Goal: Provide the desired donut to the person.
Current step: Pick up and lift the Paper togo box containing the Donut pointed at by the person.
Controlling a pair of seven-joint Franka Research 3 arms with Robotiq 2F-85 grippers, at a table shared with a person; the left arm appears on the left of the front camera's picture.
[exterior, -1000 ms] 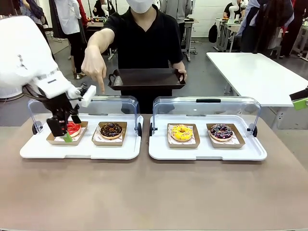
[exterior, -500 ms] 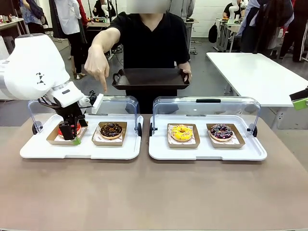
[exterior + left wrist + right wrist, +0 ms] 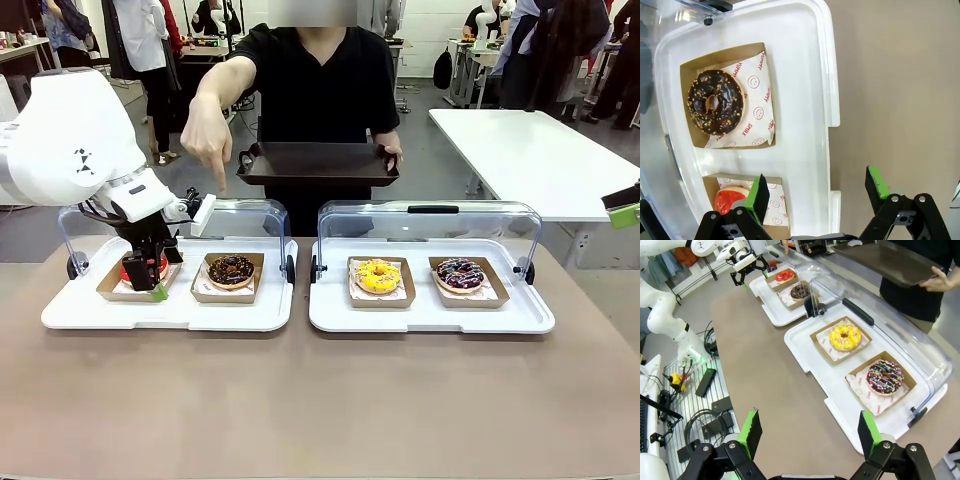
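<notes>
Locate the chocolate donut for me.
In the front view, the chocolate donut sits in the left white tray, right of the red donut and the left gripper.

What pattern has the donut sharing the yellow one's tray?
That donut has dark icing with multicoloured sprinkles; right wrist view shows it best.

"SMILE", "YUMMY", on paper liner [image 3: 760, 102]
</notes>
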